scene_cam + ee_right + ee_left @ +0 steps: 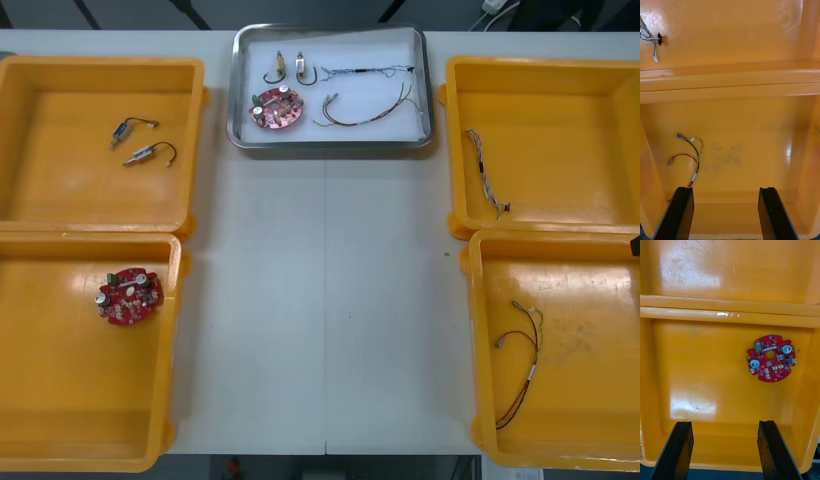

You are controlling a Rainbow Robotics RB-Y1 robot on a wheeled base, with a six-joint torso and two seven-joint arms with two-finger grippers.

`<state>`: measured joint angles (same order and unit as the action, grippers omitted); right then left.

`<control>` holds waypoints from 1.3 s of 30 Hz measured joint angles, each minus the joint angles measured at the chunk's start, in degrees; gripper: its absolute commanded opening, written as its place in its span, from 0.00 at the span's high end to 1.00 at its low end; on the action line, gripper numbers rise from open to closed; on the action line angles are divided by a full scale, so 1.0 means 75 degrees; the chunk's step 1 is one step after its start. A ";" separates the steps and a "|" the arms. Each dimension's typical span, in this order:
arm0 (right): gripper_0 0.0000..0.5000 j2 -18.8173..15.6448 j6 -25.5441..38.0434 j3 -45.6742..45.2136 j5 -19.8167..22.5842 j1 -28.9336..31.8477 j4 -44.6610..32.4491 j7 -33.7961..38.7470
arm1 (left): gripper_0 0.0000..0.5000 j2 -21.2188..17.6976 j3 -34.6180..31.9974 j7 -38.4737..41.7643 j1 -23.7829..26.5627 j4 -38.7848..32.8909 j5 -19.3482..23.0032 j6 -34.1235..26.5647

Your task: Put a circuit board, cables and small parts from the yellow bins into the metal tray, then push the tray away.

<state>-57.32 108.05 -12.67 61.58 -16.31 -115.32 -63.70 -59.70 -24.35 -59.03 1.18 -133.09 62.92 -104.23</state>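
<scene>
The metal tray (330, 143) sits at the table's far middle, white inside. In it lie a round red circuit board (275, 108), two small metal parts (290, 68), a twisted blue and white cable (365, 71) and a red and yellow cable (365, 110). My left gripper (724, 448) hangs open over the near left yellow bin, short of a second circuit board (770, 357). My right gripper (726, 210) is open over the near right bin, with a red and yellow cable (692, 157) lying just beyond its one finger.
The far left bin (100, 70) holds two small metal parts (140, 140). A twisted blue and white cable (487, 185) lies in the far right bin (545, 70). Bare table stretches between the bins in front of the tray.
</scene>
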 measured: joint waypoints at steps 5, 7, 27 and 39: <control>0.00 0.0000 -0.0002 -0.0140 0.0050 0.0147 -0.0035 0.0000 | 0.00 0.0000 0.0000 0.0000 0.0000 0.0000 0.0000 0.0000; 0.00 0.0000 0.0005 -0.0140 0.0058 0.0150 -0.0035 0.0000 | 0.00 0.0000 0.0000 0.0000 0.0000 0.0000 0.0000 0.0000; 0.00 0.0000 0.0092 -0.0140 0.0061 0.0151 -0.0041 0.0000 | 0.00 0.0000 0.0000 0.0000 0.0000 0.0000 0.0000 0.0000; 0.00 0.0000 0.0092 -0.0140 0.0061 0.0151 -0.0041 0.0000 | 0.00 0.0000 0.0000 0.0000 0.0000 0.0000 0.0000 0.0000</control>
<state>-57.32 108.74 -13.71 62.04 -15.18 -115.62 -63.70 -59.70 -24.35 -59.03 1.18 -133.09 62.92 -104.23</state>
